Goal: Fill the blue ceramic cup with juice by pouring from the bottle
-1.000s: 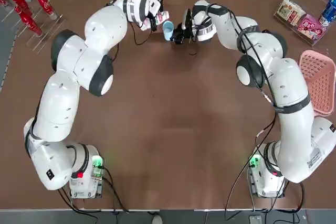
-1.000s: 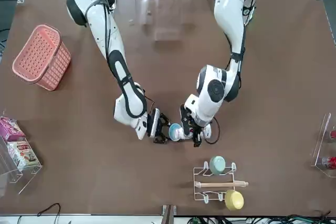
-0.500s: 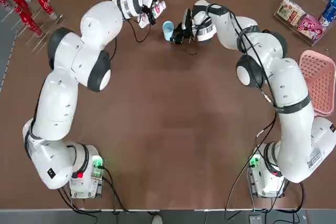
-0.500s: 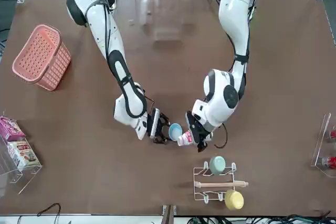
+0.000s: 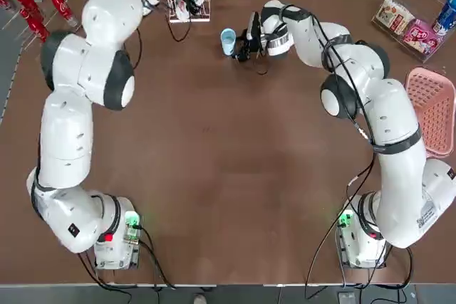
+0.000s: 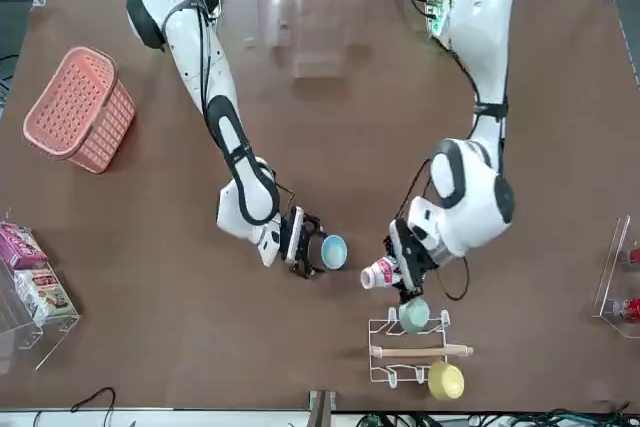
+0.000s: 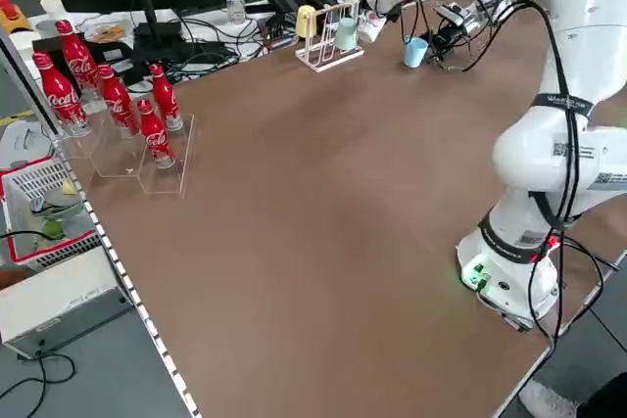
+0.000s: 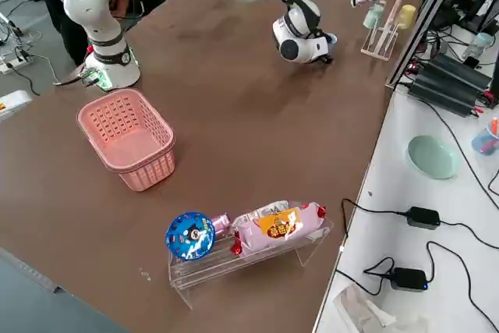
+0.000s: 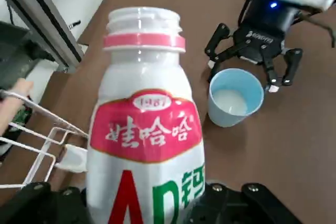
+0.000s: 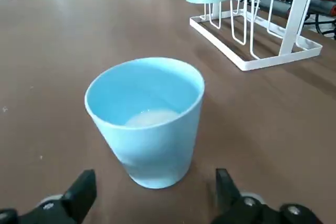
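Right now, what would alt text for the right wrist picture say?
A blue ceramic cup stands upright on the brown table, holding a little pale liquid, between the open right gripper fingers. A white wire rack stands behind.

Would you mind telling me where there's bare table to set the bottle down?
The table is bare between the arm bases and the cup. It is crowded at the far edge: cup, right gripper, rack, and the left gripper holding the bottle.
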Controlling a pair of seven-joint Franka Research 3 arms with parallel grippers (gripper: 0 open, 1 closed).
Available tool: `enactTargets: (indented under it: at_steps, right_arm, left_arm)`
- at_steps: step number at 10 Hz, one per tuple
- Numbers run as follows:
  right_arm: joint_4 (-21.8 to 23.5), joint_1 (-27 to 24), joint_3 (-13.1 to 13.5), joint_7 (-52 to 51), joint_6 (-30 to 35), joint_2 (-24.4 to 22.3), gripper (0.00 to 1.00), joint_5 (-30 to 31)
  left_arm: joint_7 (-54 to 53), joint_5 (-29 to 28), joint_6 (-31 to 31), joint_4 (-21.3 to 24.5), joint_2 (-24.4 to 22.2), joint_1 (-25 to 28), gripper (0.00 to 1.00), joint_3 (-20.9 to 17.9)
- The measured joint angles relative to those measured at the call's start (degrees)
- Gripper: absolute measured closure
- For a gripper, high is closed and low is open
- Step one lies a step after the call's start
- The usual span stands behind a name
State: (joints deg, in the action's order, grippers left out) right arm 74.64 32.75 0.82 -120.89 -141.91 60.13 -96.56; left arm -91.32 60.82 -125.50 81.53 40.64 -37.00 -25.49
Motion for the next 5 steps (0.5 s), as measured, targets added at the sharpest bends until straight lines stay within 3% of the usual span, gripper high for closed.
enactTargets:
  at_steps: [3, 5]
  right_arm:
    - [0.0, -0.3, 0.1, 0.0, 0.0, -0.1, 0.00, 0.0]
    - [0.3, -1.1, 0.4, 0.0, 0.0, -1.0, 0.00, 0.0]
  left_arm:
    - [-10.6, 1.4, 7.9, 4.9, -4.5, 7.1, 0.60, 1.1]
    - [-17.7, 1.4, 11.9, 8.8, -7.4, 15.8, 0.60, 6.2]
